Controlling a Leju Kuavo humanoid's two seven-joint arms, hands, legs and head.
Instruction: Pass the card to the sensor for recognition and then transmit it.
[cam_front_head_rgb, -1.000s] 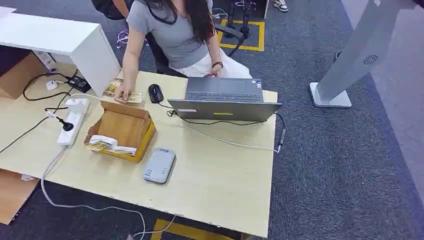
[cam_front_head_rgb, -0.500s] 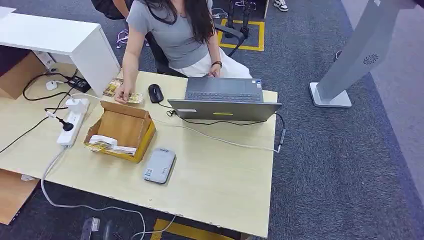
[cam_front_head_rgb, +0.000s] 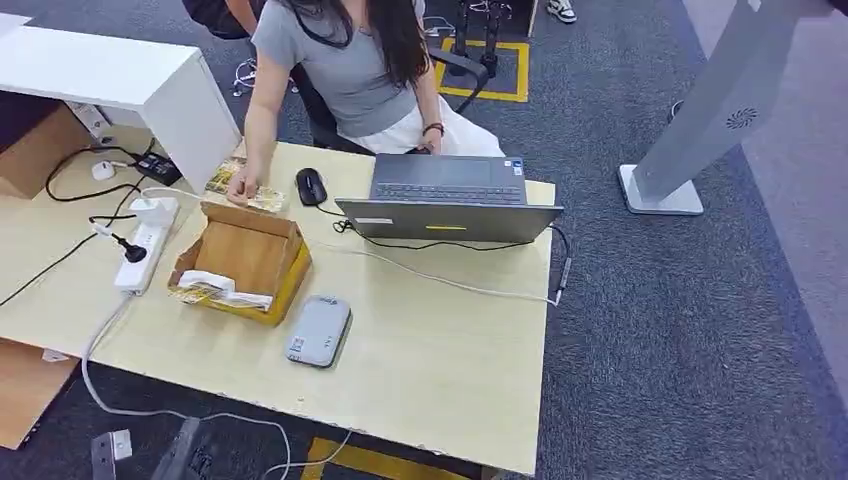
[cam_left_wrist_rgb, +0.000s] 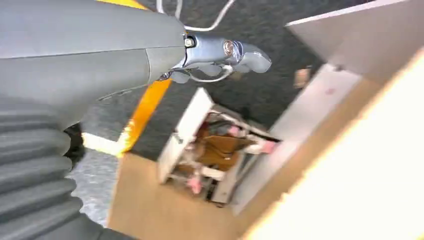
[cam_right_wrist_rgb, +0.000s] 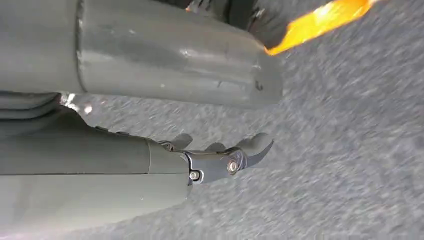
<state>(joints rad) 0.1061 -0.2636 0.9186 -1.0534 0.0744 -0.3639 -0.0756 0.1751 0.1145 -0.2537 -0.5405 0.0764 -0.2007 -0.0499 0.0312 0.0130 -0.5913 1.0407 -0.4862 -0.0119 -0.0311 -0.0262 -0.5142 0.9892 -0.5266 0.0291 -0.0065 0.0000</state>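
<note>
- Card (cam_front_head_rgb: 268, 198): we log it flat on the far left part of the wooden table (cam_front_head_rgb: 440, 350), under the fingertips of a seated person's hand (cam_front_head_rgb: 240, 192); more cards lie just beside it, toward the white cabinet (cam_front_head_rgb: 150, 90).
- Sensor (cam_front_head_rgb: 319, 331): a grey flat reader, lying near the table's front edge, just beside the cardboard box (cam_front_head_rgb: 245, 262) and well apart from the card.
- Cardboard box: open, with white and yellowish items at its front end.
- Left hand (cam_left_wrist_rgb: 220, 55): we see it in the left wrist view, below the table's edge, holding nothing; its fingers look loosely extended, though blur keeps us from saying more. A dark part of this arm shows at the bottom of the head view.
- Right hand (cam_right_wrist_rgb: 225, 160): hanging over grey carpet, holding nothing, fingers stretched out and slightly apart.
- Laptop (cam_front_head_rgb: 448, 200): open, facing the person, a cable running from it across the table.
- Mouse (cam_front_head_rgb: 311, 186): black, between the card and the laptop.
- Power strip (cam_front_head_rgb: 145, 245): white, at the table's left side, with a plug in it.
</note>
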